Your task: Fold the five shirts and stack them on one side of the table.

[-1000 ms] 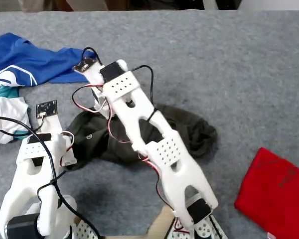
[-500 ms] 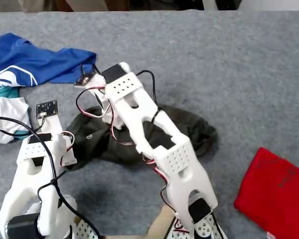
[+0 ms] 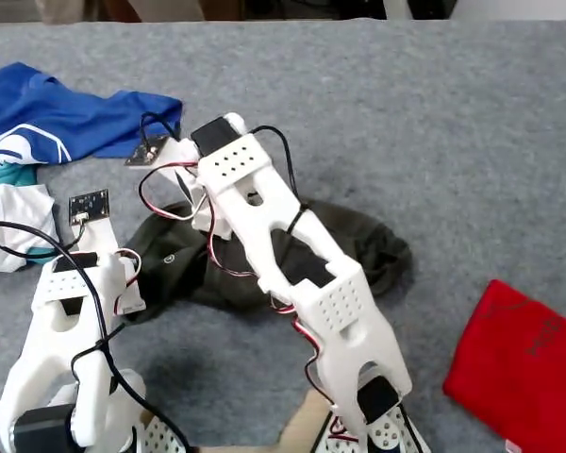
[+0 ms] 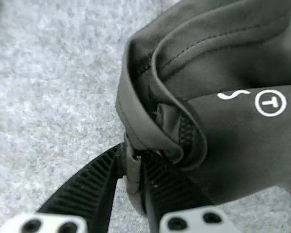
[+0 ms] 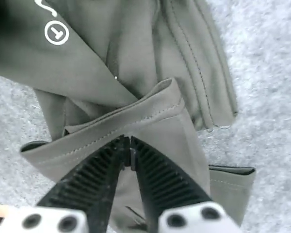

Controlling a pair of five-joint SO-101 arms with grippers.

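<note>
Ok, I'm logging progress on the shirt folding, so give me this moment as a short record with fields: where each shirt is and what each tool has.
in work: dark olive shirt, crumpled at the middle of the table
left tool: shut on a fold at that shirt's edge
right tool: shut, empty, over a hemmed edge of the same shirt
red shirt: near right corner, looks folded flat
blue shirt: far left, unfolded
white and teal shirt: left edge, bunched, just nearer than the blue one

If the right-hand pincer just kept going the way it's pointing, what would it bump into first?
The right pincer would meet folds of the dark shirt beneath it, though depth is unclear.
</note>
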